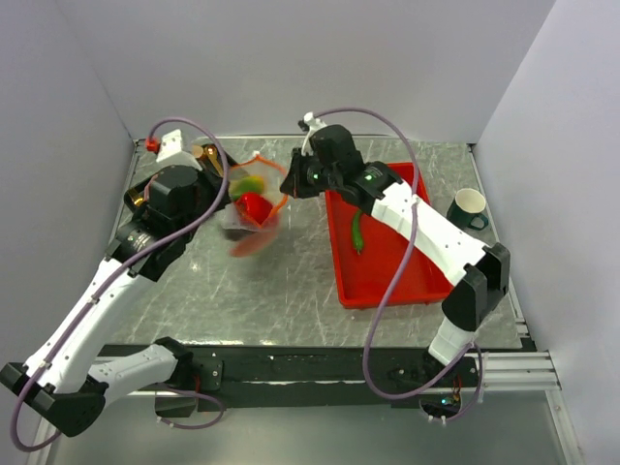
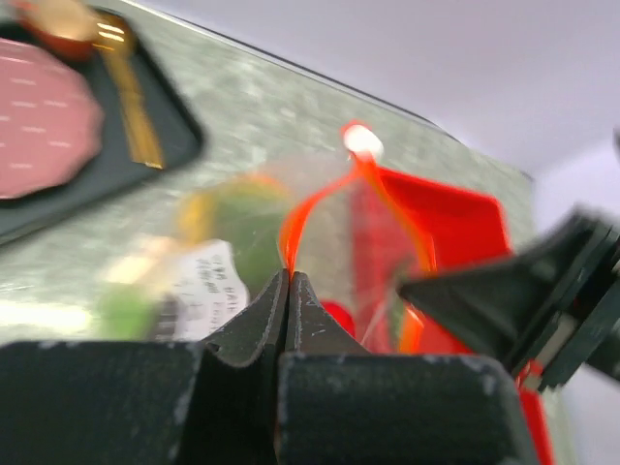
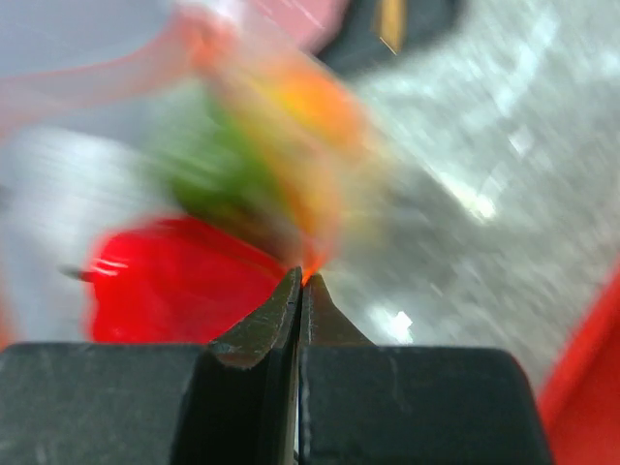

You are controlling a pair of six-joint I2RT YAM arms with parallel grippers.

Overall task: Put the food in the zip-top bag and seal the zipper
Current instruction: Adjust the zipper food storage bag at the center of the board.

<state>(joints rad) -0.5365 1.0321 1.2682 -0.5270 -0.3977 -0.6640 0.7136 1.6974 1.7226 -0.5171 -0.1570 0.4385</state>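
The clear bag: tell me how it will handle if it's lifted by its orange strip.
Probably floppy: the bag sags between the left end effector and the right end effector, and its orange strip bows into a loop. Likely bottom-heavy, since the red piece and green food sit low inside. It may swing; its lower edge looks blurred in the top view.

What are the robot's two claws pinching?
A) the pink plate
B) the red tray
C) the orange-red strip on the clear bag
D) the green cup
C: the left claw and the right claw are each shut on the orange-red strip along the mouth of the clear bag.
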